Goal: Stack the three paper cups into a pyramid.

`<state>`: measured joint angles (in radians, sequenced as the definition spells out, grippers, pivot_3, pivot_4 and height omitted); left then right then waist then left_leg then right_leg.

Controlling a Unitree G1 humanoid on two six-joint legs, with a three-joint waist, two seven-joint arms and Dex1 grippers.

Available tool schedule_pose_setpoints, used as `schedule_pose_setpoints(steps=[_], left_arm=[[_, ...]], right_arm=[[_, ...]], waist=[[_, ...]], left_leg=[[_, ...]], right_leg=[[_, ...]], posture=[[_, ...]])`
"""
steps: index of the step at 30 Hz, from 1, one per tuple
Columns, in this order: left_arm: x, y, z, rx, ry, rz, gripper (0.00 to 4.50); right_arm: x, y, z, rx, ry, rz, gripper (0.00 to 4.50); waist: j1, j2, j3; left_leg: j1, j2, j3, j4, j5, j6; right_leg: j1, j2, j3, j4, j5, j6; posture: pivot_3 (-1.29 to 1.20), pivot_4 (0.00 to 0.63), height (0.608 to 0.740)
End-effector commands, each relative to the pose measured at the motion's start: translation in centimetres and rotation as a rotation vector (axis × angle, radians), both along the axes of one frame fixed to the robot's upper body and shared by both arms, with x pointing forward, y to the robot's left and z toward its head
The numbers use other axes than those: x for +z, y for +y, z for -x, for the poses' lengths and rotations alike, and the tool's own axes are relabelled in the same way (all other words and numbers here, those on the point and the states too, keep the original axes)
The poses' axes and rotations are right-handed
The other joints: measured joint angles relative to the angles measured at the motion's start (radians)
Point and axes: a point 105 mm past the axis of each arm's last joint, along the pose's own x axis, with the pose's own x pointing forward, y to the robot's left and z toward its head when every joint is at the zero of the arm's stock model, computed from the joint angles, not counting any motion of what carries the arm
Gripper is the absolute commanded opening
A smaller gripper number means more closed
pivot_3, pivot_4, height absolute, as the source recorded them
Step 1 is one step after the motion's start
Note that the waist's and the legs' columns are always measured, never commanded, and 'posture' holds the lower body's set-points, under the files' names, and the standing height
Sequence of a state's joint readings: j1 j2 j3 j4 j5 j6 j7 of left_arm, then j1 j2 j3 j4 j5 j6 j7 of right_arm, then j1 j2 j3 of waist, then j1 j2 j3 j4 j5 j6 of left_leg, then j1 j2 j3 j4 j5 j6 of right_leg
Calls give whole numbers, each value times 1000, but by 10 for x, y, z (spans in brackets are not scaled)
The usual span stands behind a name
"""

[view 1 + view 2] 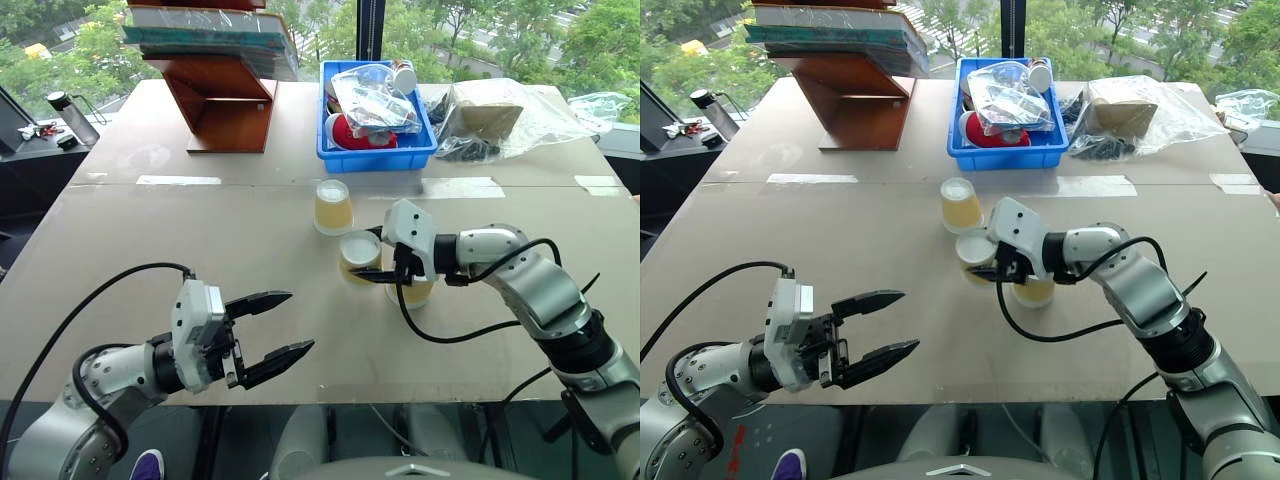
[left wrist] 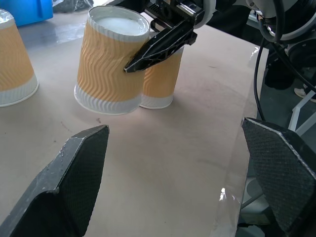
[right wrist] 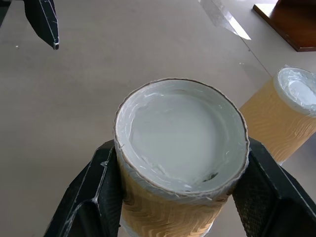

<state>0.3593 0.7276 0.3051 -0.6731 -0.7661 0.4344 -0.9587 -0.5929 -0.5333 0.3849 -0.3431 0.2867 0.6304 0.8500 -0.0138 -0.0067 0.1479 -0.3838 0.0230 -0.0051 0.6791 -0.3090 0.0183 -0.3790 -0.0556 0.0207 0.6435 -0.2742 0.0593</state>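
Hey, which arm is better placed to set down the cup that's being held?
The right. The right gripper is already shut on a cup, upside down, beside another cup on the table. The left gripper hangs open, off to the side.

Your head cameras look down over the brown cardboard-covered table (image 1: pixel 200 240); both wrist cameras sit close, sharing the gripped pale-orange ribbed paper cup (image 3: pixel 180 148).

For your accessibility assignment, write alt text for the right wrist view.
Two black fingers of the right gripper clamp an upside-down paper cup, its white round base facing the camera. A second upside-down cup stands beyond on the brown table.
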Motion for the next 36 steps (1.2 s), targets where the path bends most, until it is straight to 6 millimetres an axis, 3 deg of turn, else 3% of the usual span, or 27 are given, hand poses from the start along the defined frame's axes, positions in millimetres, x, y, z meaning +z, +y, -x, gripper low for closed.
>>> schedule_pose_setpoints(steps=[1, 5, 7, 10, 18, 24, 30, 36], left_arm=[[6, -1, 2, -12, -33, -4, 4426], [5, 0, 2, -12, -32, -3, 4426], [5, 0, 2, -12, -32, -3, 4426], [5, 0, 2, -11, -31, -4, 4426], [1, 2, -1, -2, -25, -15, 4426], [-2, 6, -12, 8, -23, -34, 4426], [0, 4, -35, -7, -58, -63, 4426], [3, 15, -76, 81, -89, -82, 4426]], right_arm=[[9, 1, 4, 22, -31, -16, 2223], [8, 0, 5, 31, -22, -10, 2223], [9, 0, 5, 30, -25, -11, 3291], [13, -2, 3, 17, -44, -16, 4427], [32, -13, 7, 22, -77, -40, 4427], [54, -23, 22, 53, -74, -122, 4427], [71, -49, 42, 64, -16, -227, 4427], [69, -92, 49, -135, -31, -265, 4427]], waist=[[0, 0, 0], [0, 0, 0], [0, 0, 0], [0, 0, 0], [0, 0, 0], [3, 0, 0], [8, 0, 0], [9, -1, 0]], left_leg=[[0, 0, 0, 0, 0, 0], [0, 0, 0, 0, 0, 0], [0, 0, 0, 0, 0, 0], [0, 0, 0, 0, 0, 0], [0, 0, 0, 0, 0, 0], [0, 0, 0, 0, -1, 1], [0, 0, -1, 0, -1, 1], [-1, -1, -2, 0, -1, 2]], right_leg=[[0, 0, 0, 0, 0, 0], [0, 0, 0, 0, 0, 0], [0, 0, 0, 0, 0, 0], [0, 0, 0, 0, 0, 0], [0, 0, 0, 0, 0, 0], [0, 0, 0, 0, 0, 0], [0, 0, -1, 0, 0, 0], [0, 0, -2, -1, 0, 0]], posture=[[0, 150, 740], [0, 150, 740], [0, 150, 740], [0, 150, 740], [0, 150, 740], [0, 150, 740], [0, 150, 740], [0, 150, 740]])
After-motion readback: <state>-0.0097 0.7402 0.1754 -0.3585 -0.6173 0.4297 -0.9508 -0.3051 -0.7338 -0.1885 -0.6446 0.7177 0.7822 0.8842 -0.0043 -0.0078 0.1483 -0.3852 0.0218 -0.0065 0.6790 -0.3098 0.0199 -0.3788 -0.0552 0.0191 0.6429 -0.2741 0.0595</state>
